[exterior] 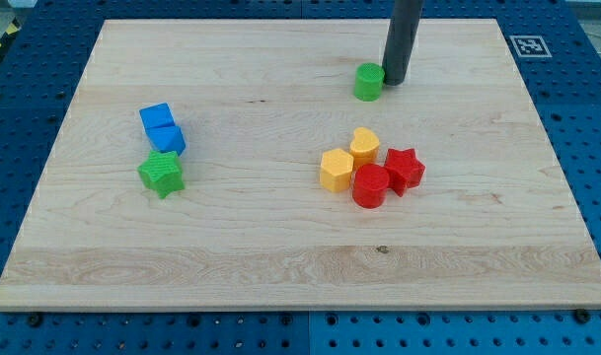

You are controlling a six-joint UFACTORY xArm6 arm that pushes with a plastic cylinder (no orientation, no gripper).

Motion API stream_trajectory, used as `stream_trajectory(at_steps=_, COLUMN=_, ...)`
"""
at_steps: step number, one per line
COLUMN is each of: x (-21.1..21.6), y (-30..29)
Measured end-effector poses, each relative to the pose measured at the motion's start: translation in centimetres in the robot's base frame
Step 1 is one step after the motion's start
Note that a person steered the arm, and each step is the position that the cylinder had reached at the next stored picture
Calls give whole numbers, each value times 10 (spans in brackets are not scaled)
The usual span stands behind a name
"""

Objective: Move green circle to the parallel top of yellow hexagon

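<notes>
The green circle (368, 82) sits near the view's top, right of centre, on the wooden board (280, 247). My tip (395, 81) rests right beside it, touching or almost touching its right side. The yellow hexagon (337, 170) lies lower down, at the left of a cluster in the middle right. The green circle is above that cluster.
A second yellow block (365, 146), a red circle (370, 185) and a red star (404, 169) crowd against the yellow hexagon. At the view's left are two blue blocks (162, 128) and a green star (162, 174).
</notes>
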State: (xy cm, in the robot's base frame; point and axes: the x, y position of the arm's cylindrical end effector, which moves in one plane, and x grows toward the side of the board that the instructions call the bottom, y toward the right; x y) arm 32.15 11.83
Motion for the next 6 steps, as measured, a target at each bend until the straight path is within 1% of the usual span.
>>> stream_trajectory(at_steps=2, x=32, y=-2)
stream_trajectory(at_steps=3, x=29, y=-24)
stream_trajectory(at_steps=5, x=9, y=-35)
stream_trajectory(at_steps=6, x=8, y=-37)
